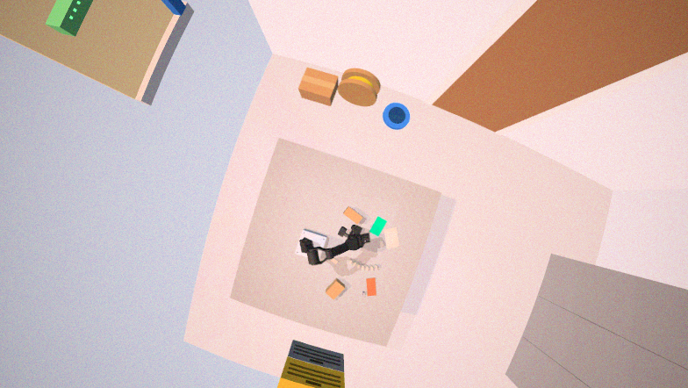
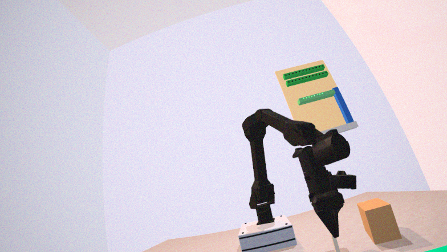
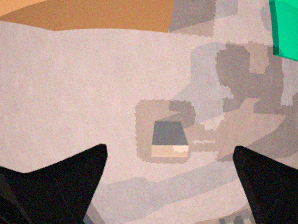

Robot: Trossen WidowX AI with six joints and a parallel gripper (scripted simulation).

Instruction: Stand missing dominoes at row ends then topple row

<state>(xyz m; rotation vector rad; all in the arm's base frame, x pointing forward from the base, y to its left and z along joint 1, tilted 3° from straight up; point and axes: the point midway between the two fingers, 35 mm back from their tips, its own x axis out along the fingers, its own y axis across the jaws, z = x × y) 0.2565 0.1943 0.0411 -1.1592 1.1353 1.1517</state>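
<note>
item: white base (image 1: 316,233) (image 2: 265,240), left, carrying the black arm (image 1: 340,248) (image 2: 259,162). item: orange box-shaped block (image 1: 335,289), near side of the bench (image 1: 269,231) (image 2: 187,242) (image 3: 65,90). item: second orange block (image 1: 353,214) (image 2: 382,223) (image 3: 100,17), far side. item: black end effector (image 2: 336,235) (image 3: 172,152), pointing down, fingers wide apart, gripping nothing; one pale domino (image 2: 336,244) (image 3: 170,150) upright below, centred across the gap. item: row of pale standing dominoes (image 1: 367,266), nearer. item: flat orange-red rectangle (image 1: 370,286), near right. item: flat green rectangle (image 1: 377,226) (image 2: 441,249) (image 3: 287,30), far right.
</note>
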